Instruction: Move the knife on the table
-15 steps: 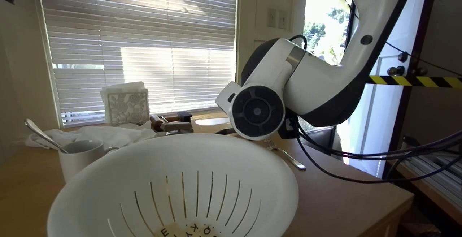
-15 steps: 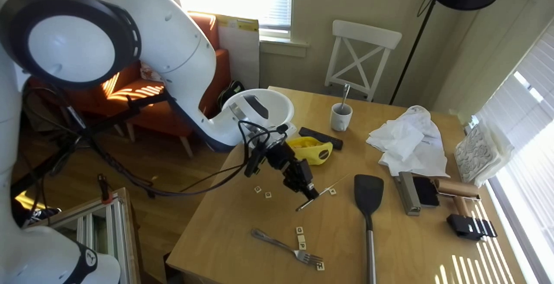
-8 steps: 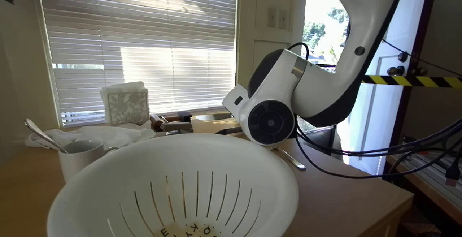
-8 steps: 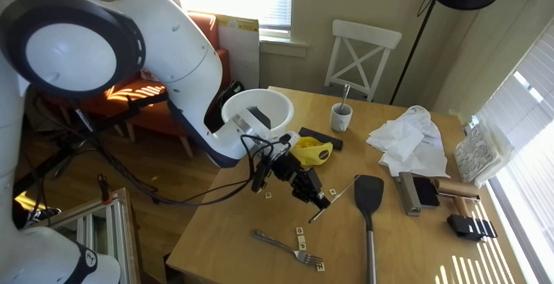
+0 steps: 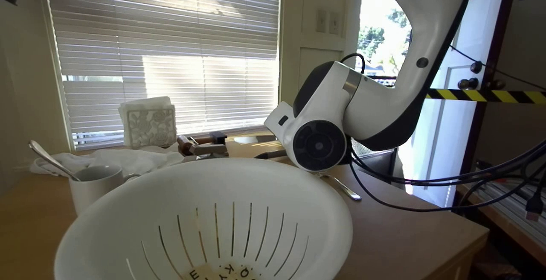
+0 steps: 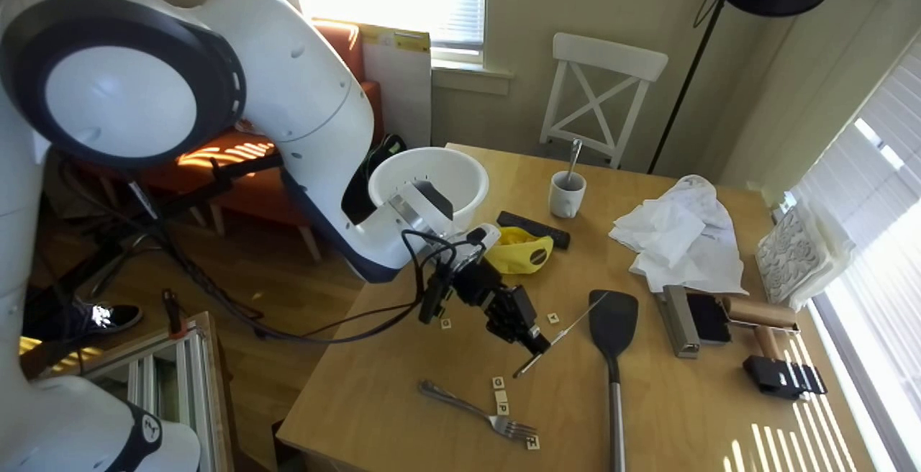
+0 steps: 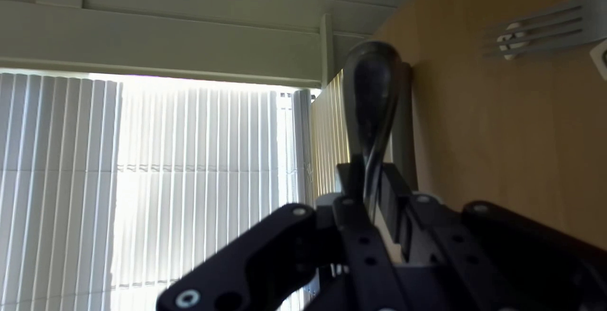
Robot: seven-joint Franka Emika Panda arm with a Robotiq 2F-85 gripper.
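The silver knife [image 6: 529, 365] is held above the light tan wooden table [image 6: 388, 364]. My gripper [image 6: 541, 346] is shut on it near the middle. Its blade points toward the black spatula head and overlaps it in that exterior view. The blade also shows in an exterior view [image 5: 256, 139], where the arm hides my gripper. In the wrist view the knife's rounded handle end [image 7: 372, 88] stands up between the fingertips [image 7: 372, 178]. The table also shows at the right of the wrist view [image 7: 498, 150] and in an exterior view [image 5: 409, 237].
A fork [image 6: 460, 407] lies among letter tiles [image 6: 501, 409]. A spatula [image 6: 614, 328], a stapler [image 6: 680, 321], a yellow pouch [image 6: 519, 250], a black remote-like bar [image 6: 534, 229], a mug [image 6: 567, 195], paper towels [image 6: 669, 231] and a white colander [image 6: 460, 170] surround the arm.
My gripper has carried the knife across the table toward the spatula, and its blade now overlaps the spatula head in view. It has barely moved in the last half second. A shoe shows on the floor.
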